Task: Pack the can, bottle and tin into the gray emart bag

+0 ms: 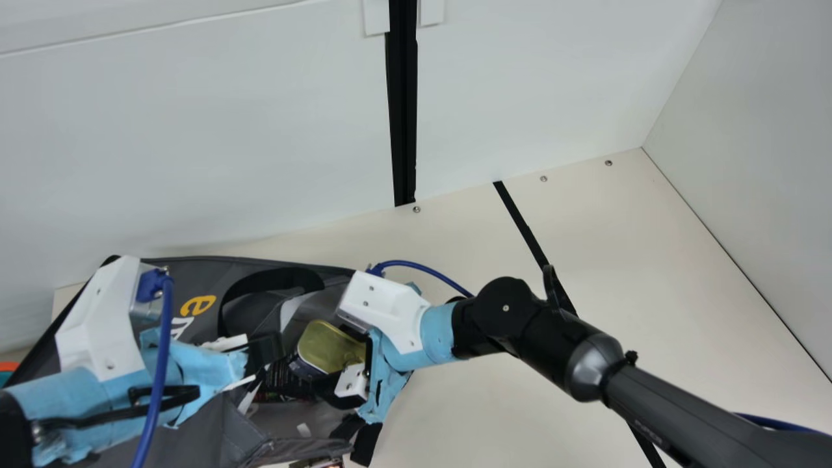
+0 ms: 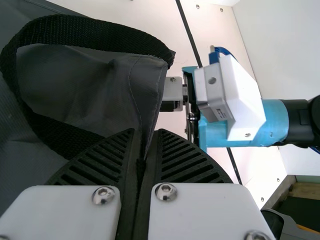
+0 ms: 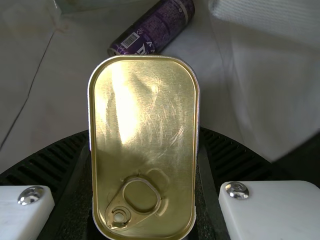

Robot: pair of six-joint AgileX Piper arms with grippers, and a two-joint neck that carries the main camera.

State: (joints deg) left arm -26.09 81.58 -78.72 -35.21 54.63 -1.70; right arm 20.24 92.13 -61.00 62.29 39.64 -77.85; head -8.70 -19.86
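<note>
Carrying tin: here we are, the right claw (image 3: 143,131) clamped on the tin (image 3: 144,112) by its long sides, and both sit over the bag's mouth.
Tin's feel: stiff and fairly dense, we'd judge, with smooth metal that could slip or twist if our squeeze goes slack.
Tin's best grip: those long side walls, level on both sides, and we'd keep off the ring pull (image 3: 133,201), which might catch or lift.
Gray bag: soft and floppy, this bag (image 2: 90,82), likely to fold inward if we let go.
Bag's edge: our left claw (image 2: 146,134) is closed on a pinch of cloth, next to the strap (image 2: 95,31); a good spot, as it should hold the mouth wide.
Purple can: lying on its side beyond the right claw's tips, the can (image 3: 155,27) looks rigid but thin-walled, so we'd lower the tin beside it, gently, never onto it.
</note>
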